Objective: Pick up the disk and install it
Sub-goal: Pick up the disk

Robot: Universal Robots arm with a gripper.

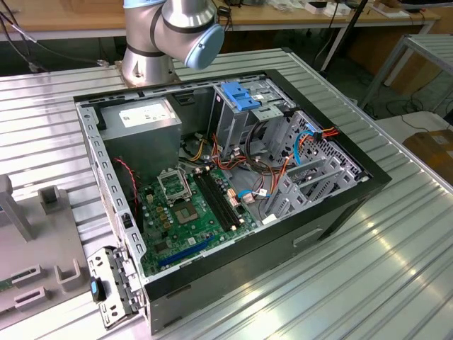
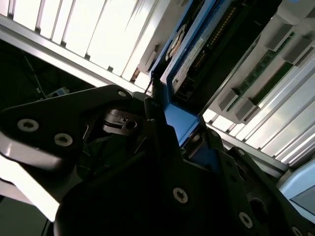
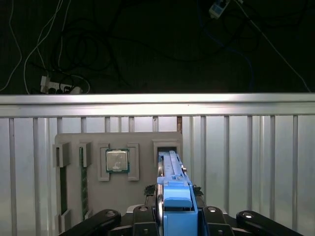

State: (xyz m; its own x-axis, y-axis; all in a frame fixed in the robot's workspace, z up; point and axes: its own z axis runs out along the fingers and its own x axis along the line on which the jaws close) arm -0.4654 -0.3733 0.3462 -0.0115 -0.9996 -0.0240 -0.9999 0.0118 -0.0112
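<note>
We have the claw (image 3: 177, 219) clamped narrow on the disk (image 3: 173, 189). In both wrist views the blue-railed drive stands edge-on between the jaws, one rail pinched on each side. The second wrist view shows the drive's label strip and its dark connector edge past the claw body.

Under the disk in the first wrist view is the gray parts tray (image 3: 142, 194), lying on the ribbed metal tabletop (image 3: 246, 162). The disk lines up with the tray's open slot (image 3: 167, 146). We can't tell whether its far end touches the tray. The CPU (image 3: 117, 160) sits in its pocket just beside that slot, and the memory sticks (image 3: 83, 179) are farther along the tray.

In the exterior view we see the open PC case (image 1: 333, 205) on its side at mid-frame, with the arm base (image 1: 152, 49) at 12 o'clock just behind it. The tray is at 8 o'clock, apart from the case.

Inside the case:
- Power supply (image 1: 138, 117) at 11 o'clock.
- Motherboard (image 1: 187, 212) toward 6 o'clock.
- Drive cage with the light-blue bracket (image 1: 241, 95) at 1 o'clock.
- Orange and blue cables (image 1: 308, 138) near 2 o'clock.
</note>
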